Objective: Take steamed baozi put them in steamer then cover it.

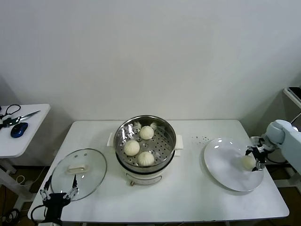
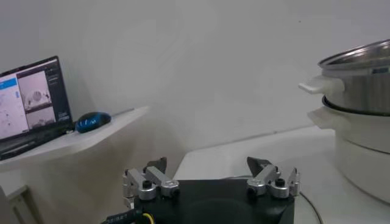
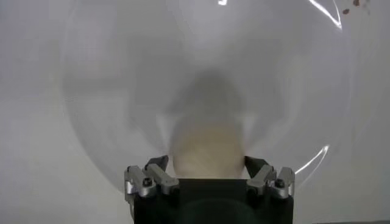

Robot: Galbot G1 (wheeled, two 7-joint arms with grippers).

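The steamer (image 1: 165, 126) stands mid-table on its white base, uncovered, with three baozi on its perforated tray (image 1: 146, 132) (image 1: 131, 148) (image 1: 146, 158). A fourth baozi (image 1: 248, 162) lies on the flat white plate (image 1: 223, 165) at the right. My right gripper (image 1: 254, 159) is open, its fingers on either side of this baozi (image 3: 207, 146) without pressing it. The glass cover (image 1: 89, 176) with its white handle lies flat on the table at the left. My left gripper (image 1: 59, 192) is open and empty at the table's front left edge, just in front of the cover.
A small side table (image 1: 28, 134) at the far left holds scissors and a blue mouse (image 1: 19, 129). The left wrist view shows the steamer's side (image 2: 359, 91), a laptop (image 2: 30, 103) and the mouse (image 2: 92, 121). Dark specks (image 1: 202, 139) lie behind the plate.
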